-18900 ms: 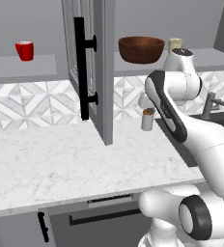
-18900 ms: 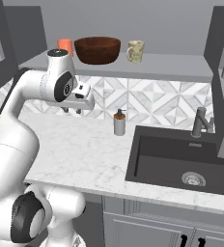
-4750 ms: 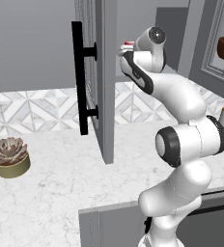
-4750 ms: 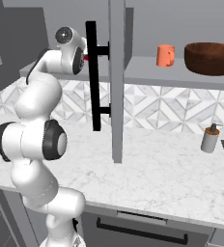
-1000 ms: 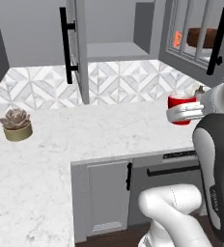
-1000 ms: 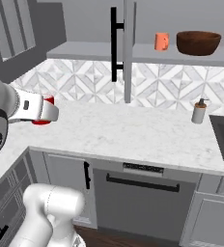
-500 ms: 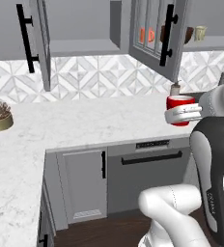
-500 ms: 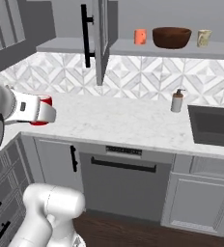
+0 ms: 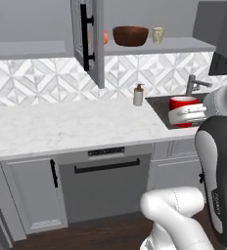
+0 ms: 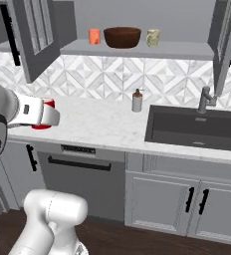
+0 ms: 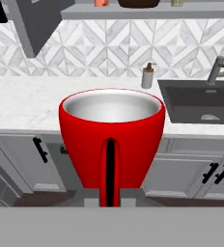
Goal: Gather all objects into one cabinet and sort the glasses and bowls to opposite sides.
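On the grey cabinet shelf (image 10: 177,50) wait the orange cup (image 10: 94,36), brown wooden bowl (image 10: 122,37) and beige cup (image 10: 153,37); the gripper (image 11: 111,195) pinches the shiny red cup (image 11: 112,140), not yet shelved.

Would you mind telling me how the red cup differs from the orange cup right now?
The red cup is gripped by its handle in the pincer, out in front of the counter; the orange cup stands on the cabinet shelf, left of the wooden bowl. The red cup is glossy red, the orange cup plain orange. Both are upright.
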Available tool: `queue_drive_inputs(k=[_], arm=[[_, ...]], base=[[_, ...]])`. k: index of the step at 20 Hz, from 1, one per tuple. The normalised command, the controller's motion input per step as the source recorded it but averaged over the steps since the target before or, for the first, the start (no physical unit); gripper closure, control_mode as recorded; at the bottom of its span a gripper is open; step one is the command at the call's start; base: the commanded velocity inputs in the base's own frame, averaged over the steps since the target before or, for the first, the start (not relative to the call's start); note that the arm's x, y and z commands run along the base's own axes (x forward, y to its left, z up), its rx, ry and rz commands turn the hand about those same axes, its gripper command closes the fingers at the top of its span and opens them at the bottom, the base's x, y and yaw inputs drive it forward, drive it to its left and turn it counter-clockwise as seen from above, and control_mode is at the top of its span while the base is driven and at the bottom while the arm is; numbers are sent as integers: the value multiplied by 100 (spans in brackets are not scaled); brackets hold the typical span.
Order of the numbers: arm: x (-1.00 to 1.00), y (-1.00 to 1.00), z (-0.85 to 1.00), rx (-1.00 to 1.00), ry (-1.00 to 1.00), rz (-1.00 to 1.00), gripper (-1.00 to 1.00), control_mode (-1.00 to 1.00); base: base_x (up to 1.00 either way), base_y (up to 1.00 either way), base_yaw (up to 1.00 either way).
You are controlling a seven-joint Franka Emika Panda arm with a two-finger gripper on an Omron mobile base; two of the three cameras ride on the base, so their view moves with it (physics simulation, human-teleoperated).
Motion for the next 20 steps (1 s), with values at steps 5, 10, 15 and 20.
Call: queue_drive_inputs(k=[5,10,15,20], arm=[[0,0,0,0,0,0,100,100],[0,0,0,0,0,0,100,100],[0,0,0,0,0,0,100,100],[0,0,0,0,0,0,100,100]], base=[[7,-67,-3],[43,-23,0],[72,-15,0],[60,-40,0]])
